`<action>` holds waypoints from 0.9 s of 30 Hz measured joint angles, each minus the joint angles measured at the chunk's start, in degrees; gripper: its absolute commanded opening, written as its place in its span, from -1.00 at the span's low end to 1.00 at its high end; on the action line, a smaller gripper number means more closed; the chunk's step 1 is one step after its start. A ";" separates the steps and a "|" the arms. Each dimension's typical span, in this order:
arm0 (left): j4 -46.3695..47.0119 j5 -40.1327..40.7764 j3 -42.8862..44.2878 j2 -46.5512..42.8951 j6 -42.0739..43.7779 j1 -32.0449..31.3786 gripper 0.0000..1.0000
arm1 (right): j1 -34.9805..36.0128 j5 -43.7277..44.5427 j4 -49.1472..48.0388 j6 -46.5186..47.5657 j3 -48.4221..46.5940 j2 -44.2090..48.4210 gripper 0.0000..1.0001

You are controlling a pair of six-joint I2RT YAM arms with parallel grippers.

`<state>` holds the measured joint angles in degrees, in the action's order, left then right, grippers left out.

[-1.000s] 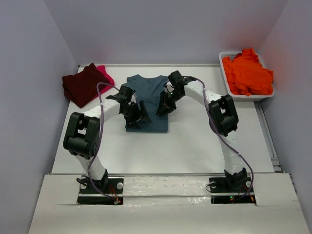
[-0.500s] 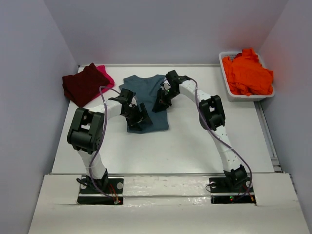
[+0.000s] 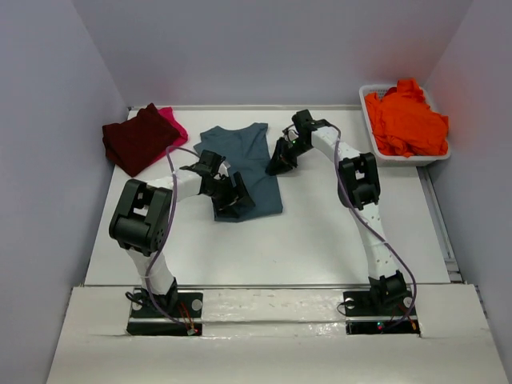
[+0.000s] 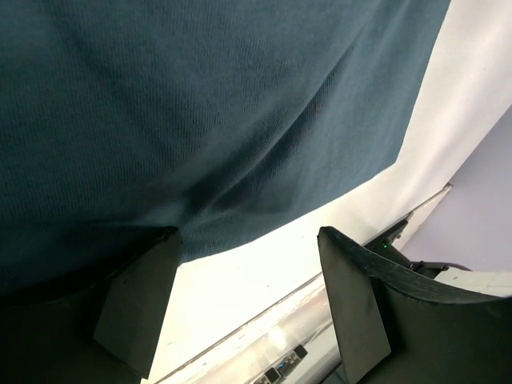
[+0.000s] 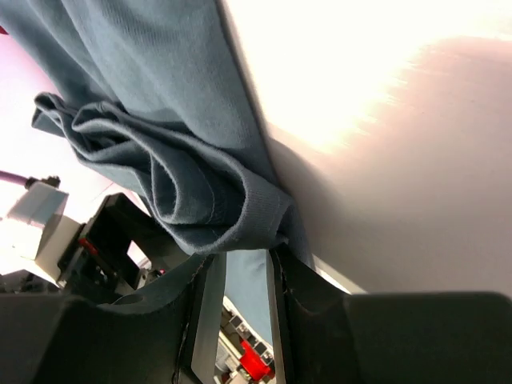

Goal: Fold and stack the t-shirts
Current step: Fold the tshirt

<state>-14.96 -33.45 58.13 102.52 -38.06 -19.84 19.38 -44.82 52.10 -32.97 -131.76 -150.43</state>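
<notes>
The slate teal-blue t-shirt lies partly folded at the table's middle back. My left gripper rests at its near left corner, jaws wide open; in the left wrist view one finger meets the cloth's edge and the other stands over bare table. My right gripper is shut on a bunched fold at the shirt's right edge, seen close in the right wrist view with cloth pinched between the fingers. A folded dark maroon shirt lies on a bright pink one at back left. Vivid orange shirts fill the tub.
The white plastic tub stands at the back right by the wall. Grey walls close in the table on the left, back and right. A raised strip runs along the table's right edge.
My right gripper has moved right and back with the shirt's edge in it, swinging the teal-blue shirt. My left gripper has shifted slightly right and nearer along the shirt's near corner.
</notes>
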 measured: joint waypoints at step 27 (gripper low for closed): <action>-14.40 6.60 21.53 5.14 2.71 -2.23 0.66 | 0.81 -0.98 -1.90 3.41 26.69 22.77 -0.27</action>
<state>-29.36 -26.85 79.66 107.66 -35.35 -22.06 20.18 -45.80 50.19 -29.56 -105.08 -127.66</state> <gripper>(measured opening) 0.833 0.365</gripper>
